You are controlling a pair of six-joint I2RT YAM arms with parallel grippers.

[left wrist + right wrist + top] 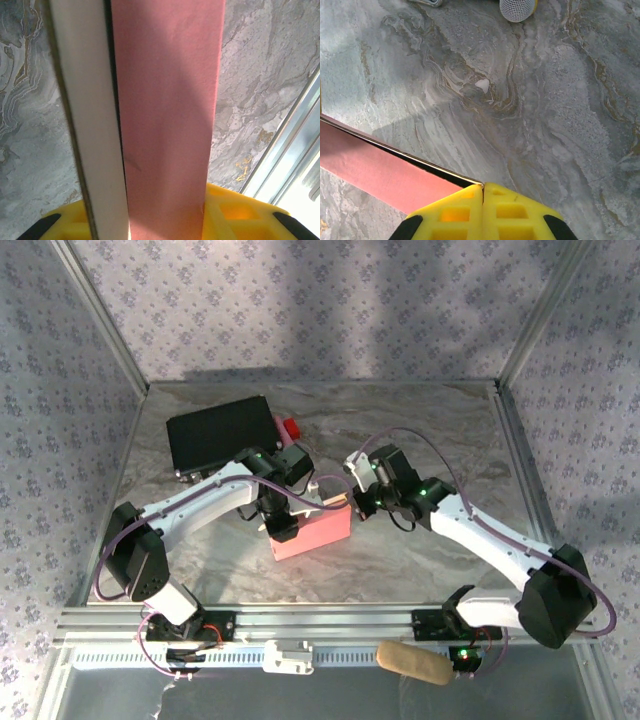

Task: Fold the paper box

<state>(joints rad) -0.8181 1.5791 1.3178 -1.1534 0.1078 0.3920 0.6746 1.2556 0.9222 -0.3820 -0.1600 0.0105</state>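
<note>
The paper box (312, 533) lies mid-table as a small pink rectangular block with a pale flap standing up along its far side. My left gripper (279, 524) sits at the box's left end. In the left wrist view the pink panel (167, 110) and a whitish inner flap (92, 115) run between its yellow fingers (240, 215), which press on the box. My right gripper (354, 502) is at the box's right end, its yellow fingers (455, 212) shut together, pinching the thin edge of a pink flap (375, 170) at their tips.
A black rectangular case (220, 432) lies at the back left with a small red object (291, 427) beside it. A tan roll (412, 662) and a white part (288, 657) rest on the front rail. A white perforated knob (517, 7) sits on the marble surface.
</note>
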